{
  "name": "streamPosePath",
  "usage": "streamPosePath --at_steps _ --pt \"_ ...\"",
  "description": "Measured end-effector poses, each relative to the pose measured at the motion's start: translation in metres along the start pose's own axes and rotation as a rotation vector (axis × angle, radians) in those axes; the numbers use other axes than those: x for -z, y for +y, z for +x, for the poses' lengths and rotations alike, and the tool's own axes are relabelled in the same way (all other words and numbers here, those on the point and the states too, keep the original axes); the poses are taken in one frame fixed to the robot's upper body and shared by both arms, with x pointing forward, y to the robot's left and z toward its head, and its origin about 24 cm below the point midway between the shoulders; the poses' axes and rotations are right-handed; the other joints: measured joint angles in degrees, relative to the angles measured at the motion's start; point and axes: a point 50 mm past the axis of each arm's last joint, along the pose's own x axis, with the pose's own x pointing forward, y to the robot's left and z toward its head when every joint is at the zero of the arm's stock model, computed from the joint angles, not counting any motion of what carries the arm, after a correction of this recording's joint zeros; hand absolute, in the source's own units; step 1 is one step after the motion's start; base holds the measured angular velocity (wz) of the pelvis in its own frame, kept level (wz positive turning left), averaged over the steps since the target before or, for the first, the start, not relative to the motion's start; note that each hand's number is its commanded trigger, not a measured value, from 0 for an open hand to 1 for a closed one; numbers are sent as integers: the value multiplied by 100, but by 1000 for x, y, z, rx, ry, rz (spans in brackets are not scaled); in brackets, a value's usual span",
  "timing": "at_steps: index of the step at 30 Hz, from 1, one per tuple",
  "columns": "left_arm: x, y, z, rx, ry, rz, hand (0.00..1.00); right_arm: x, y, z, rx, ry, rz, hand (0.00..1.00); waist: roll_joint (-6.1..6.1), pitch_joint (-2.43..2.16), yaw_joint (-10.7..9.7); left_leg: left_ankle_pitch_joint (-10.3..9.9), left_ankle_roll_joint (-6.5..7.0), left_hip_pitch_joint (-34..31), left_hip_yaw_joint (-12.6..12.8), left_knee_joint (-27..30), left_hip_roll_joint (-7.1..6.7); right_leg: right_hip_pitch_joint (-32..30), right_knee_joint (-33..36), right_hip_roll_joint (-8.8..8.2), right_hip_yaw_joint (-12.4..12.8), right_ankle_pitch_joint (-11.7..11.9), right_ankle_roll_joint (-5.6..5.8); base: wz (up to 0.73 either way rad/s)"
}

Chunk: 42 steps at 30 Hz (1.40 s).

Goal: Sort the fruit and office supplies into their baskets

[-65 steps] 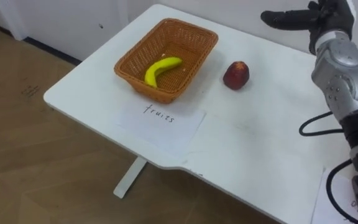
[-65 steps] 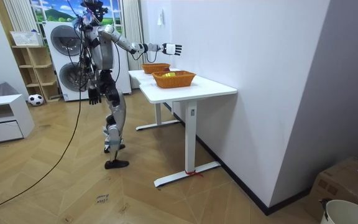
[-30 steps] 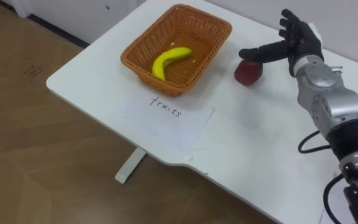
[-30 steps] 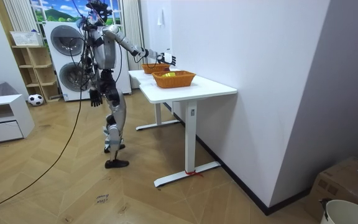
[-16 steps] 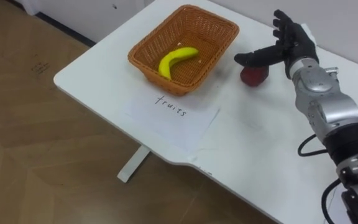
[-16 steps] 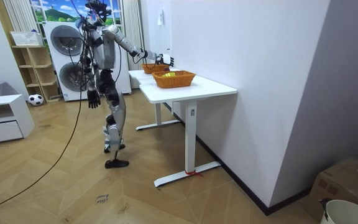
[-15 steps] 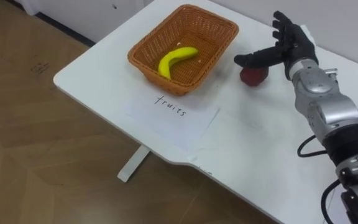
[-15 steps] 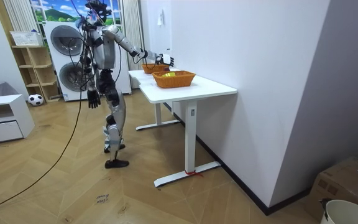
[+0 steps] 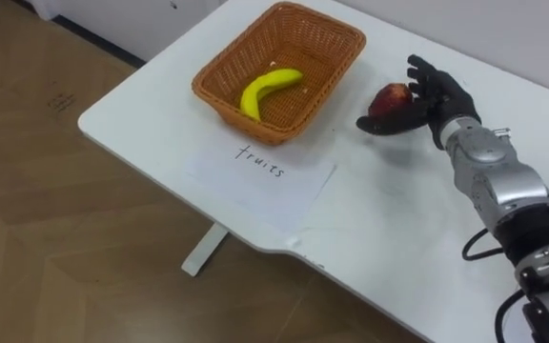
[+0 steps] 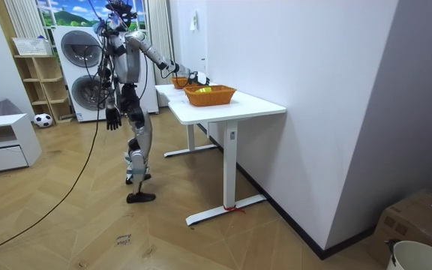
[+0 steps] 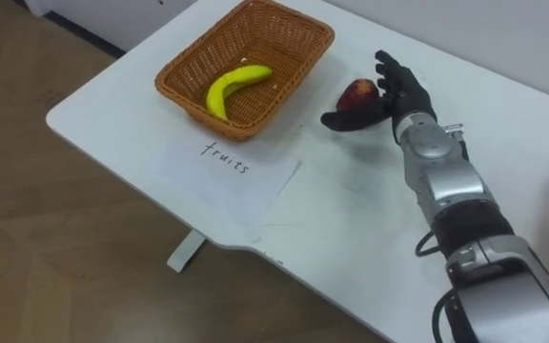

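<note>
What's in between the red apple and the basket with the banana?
Just bare white table, seen in both eye views. The apple sits right of the basket, with the right hand open beside it.

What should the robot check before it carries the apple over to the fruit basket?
1. Right hand at the apple, thumb in front: ok.
2. Hold firm enough to lift: cannot tell.
3. Fruit basket has room beside the banana: ok.
4. Table free of things between apple and basket: ok.
5. Left hand out of the way, hanging at the robot's side: ok.
</note>
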Motion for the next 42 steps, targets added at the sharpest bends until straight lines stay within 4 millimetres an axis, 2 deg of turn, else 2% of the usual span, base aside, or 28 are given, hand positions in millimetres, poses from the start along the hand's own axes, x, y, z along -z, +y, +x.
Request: streamPosePath --at_steps 5,10,14,19,31,42 --pt "0 0 0 1 0 0 0 2 -1 0 -7 5 -71 0 3 2 13 0 0 1 -3 8 -2 4 0 -1 -10 0 0 0" --pt "0 -1 0 6 0 3 0 13 -4 0 -3 51 -80 0 17 9 12 0 1 -27 -1 21 -1 -7 2 -4 -46 0 0 0" --pt "-6 -4 0 32 -18 23 0 9 -6 1 1 19 -69 0 33 2 9 4 5 -218 7 101 5 -174 26 -3 -100 10 -17 0" --pt "-15 -5 1 38 -43 26 0 5 -7 1 3 -13 -66 0 78 16 6 7 10 -367 48 147 17 -321 23 7 -59 42 -59 -5" --pt "-24 -5 1 25 -88 32 0 -2 -8 1 27 -79 -63 0 125 19 7 21 16 -635 103 199 42 -618 114 11 -16 60 -84 -2" --pt "-31 -9 1 20 -121 64 0 -7 -9 1 40 -124 -67 0 192 51 6 41 7 -736 120 211 64 -719 122 21 -49 75 -106 -1"
